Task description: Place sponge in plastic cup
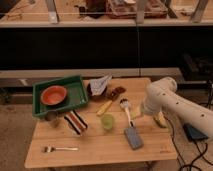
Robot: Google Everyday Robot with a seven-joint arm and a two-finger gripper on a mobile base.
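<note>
So the sponge (pixel 132 137) is found lying flat on the wooden table (pixel 90 150), toward the front right, touched by the end of a brush handle. The gripper (pixel 136 113) is seen at the end of the white arm (pixel 167 100), low over the table a bit behind the sponge, just right of a dish brush (pixel 125 107). How far it's opened can't be told tbh, and nothing can be made out in its grasp. The plastic cup (pixel 108 121) is stood upright near the sponge's left, between it and the striped cloth (pixel 75 121). An orange bowl (pixel 53 94) is parked in the green tray (pixel 76 86) at back left, and a fork (pixel 59 148) is laid by the front edge.
</note>
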